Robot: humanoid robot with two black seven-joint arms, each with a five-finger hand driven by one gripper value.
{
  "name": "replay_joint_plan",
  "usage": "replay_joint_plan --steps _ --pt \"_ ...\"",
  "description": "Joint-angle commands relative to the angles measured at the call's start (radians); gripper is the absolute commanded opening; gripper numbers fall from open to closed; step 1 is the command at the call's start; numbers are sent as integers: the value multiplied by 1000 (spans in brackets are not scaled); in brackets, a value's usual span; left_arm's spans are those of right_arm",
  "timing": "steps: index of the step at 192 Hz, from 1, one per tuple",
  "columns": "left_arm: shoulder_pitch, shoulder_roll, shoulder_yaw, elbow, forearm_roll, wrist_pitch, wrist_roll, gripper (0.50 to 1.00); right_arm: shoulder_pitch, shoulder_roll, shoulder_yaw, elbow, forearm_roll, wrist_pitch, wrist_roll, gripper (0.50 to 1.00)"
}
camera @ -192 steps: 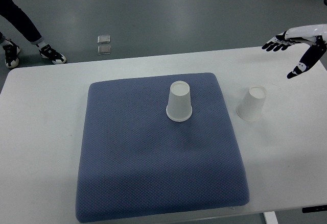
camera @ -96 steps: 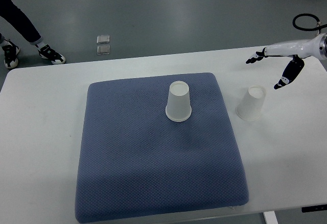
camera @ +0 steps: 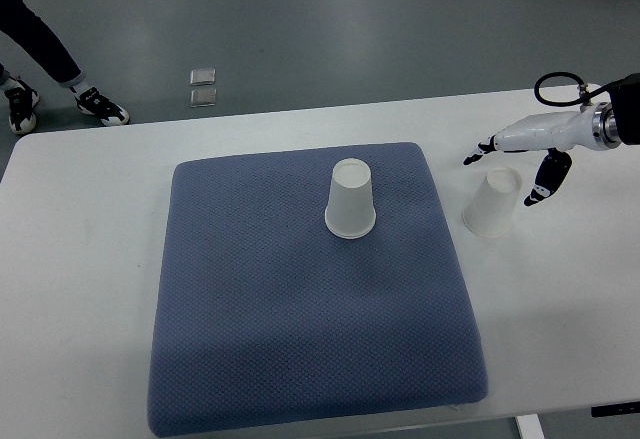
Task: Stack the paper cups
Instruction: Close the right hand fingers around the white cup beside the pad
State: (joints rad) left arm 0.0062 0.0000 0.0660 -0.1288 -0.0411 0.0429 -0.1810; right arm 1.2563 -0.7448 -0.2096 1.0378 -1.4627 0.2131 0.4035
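Note:
Two white paper cups stand upside down. One cup [camera: 350, 200] is on the blue cushion [camera: 300, 299], near its far middle. The other cup [camera: 493, 203] sits on the white table just right of the cushion. My right hand [camera: 505, 169] reaches in from the right edge, open, with its fingers spread on either side of that second cup's top; the fingers [camera: 478, 151] are on its far left and the thumb [camera: 537, 193] on its right, not closed on it. The left arm is out of view.
The white table [camera: 80, 259] carries the cushion. Beyond its far edge lie two small square tiles [camera: 204, 86] on the grey floor, and a person's legs and shoes [camera: 100, 109] show at the top left.
My right hand has moved left and nearer, from above the table's far right corner down to the cup beside the cushion. Both cups stay put.

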Motion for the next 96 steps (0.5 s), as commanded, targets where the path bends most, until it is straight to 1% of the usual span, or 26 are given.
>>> replay_joint_plan --steps 1,21,68,96 --pt "0 0 0 0 1 0 0 1000 -1 2 -34 -9 -1 -49 -5 915" --pt "0 0 0 0 0 0 0 1000 -17 12 -44 -15 -1 -77 -6 917" --pt "0 0 0 0 0 0 0 1000 -61 71 -44 -85 -8 -147 -8 915" --pt "0 0 0 0 0 0 0 1000 -63 91 -45 -114 -10 -153 -8 913"
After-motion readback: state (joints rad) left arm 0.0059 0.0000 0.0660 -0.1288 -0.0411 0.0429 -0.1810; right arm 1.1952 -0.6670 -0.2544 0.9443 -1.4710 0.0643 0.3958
